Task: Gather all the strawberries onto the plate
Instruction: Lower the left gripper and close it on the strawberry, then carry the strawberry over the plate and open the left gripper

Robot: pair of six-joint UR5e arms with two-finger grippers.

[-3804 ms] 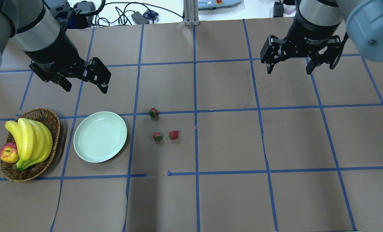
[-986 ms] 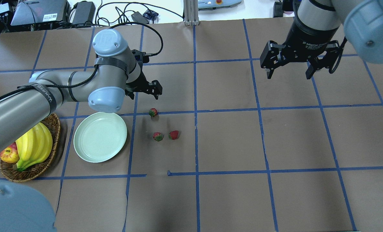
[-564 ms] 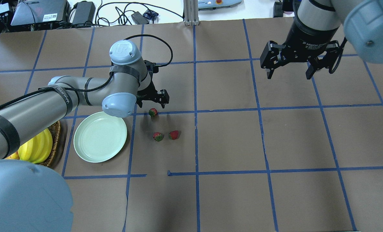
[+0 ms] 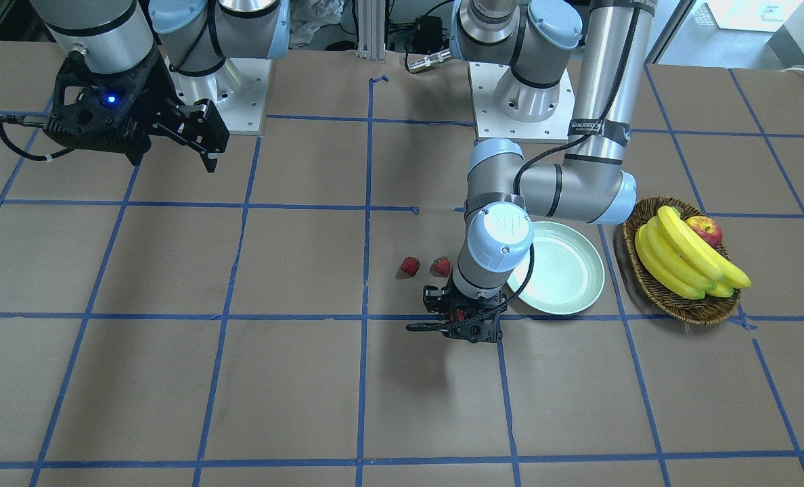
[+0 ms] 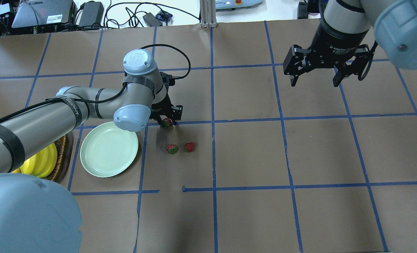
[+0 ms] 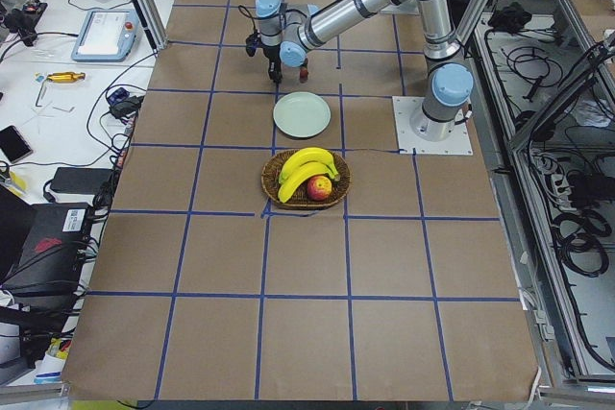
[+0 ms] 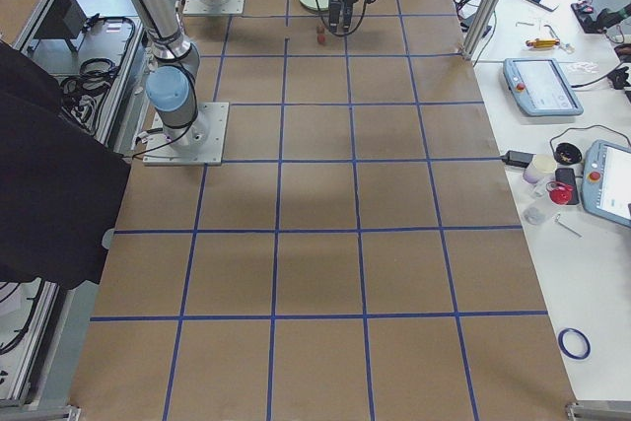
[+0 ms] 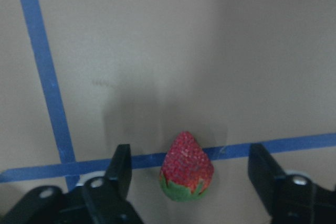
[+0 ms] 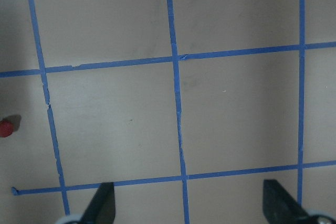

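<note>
Three strawberries lie on the brown table. The far one (image 5: 166, 122) lies on a blue tape line, and in the left wrist view (image 8: 186, 167) it sits between the fingers of my left gripper (image 5: 166, 118), which is open, low over the table, and straddles it without touching. The other two (image 5: 172, 149) (image 5: 190, 147) lie side by side nearer the robot. The pale mint plate (image 5: 109, 149) is empty, to the left of them. My right gripper (image 5: 315, 80) is open and empty, high over the far right; its wrist view shows one strawberry (image 9: 5, 127) at the left edge.
A wicker basket (image 4: 681, 308) with bananas (image 4: 686, 260) and a red apple (image 4: 706, 230) stands beside the plate (image 4: 564, 270), on the side away from the strawberries. My left arm's wrist (image 5: 131, 117) hangs over the plate's far rim. Blue tape lines grid the table.
My left arm has swung in from the far left and lowered; its open fingers now stand on either side of the far strawberry. The right arm has barely moved.
</note>
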